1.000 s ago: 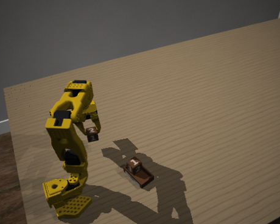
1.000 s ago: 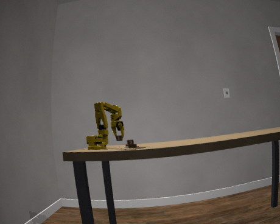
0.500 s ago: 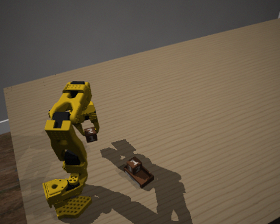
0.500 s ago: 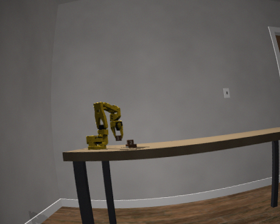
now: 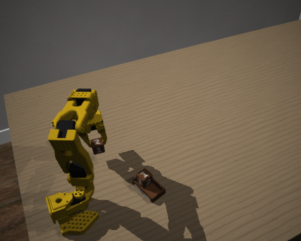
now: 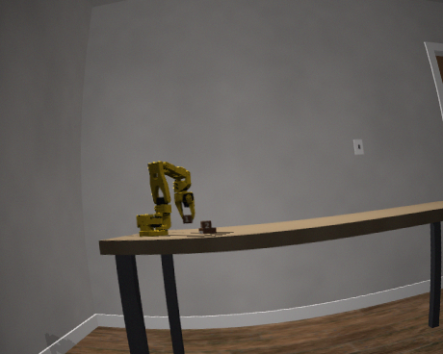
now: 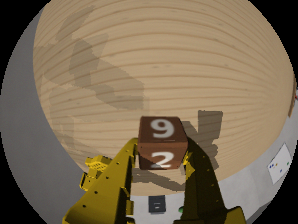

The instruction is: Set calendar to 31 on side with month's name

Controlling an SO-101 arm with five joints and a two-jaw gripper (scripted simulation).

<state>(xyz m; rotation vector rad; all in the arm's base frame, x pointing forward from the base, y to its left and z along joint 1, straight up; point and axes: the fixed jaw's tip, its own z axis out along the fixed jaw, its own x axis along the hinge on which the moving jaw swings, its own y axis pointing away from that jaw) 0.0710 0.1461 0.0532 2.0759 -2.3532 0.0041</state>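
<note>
Yellow is my gripper (image 5: 96, 141) (image 6: 188, 217) (image 7: 161, 152), and in the top view it hangs left of centre, its fingers closed on a brown cube (image 5: 97, 146) (image 6: 187, 218) (image 7: 162, 142) that shows me a white 2 above a 1. At the lower centre of that frame, the brown tray (image 5: 157, 197) (image 6: 208, 232) sits on the wooden table (image 5: 219, 114) (image 6: 284, 225) (image 7: 165, 65); a second cube (image 5: 144, 177) (image 6: 206, 224) stands in its upper-left end, a 1 on top and a 2 on one side. The rest of the tray floor is bare.

In the exterior view, left of the frame's centre, I hold my cube above the table, just left of the tray and its cube.

In the wrist view, my cube is below the centre, pinched between my two fingers, 9 on the upper face and 2 on the lower.
</note>
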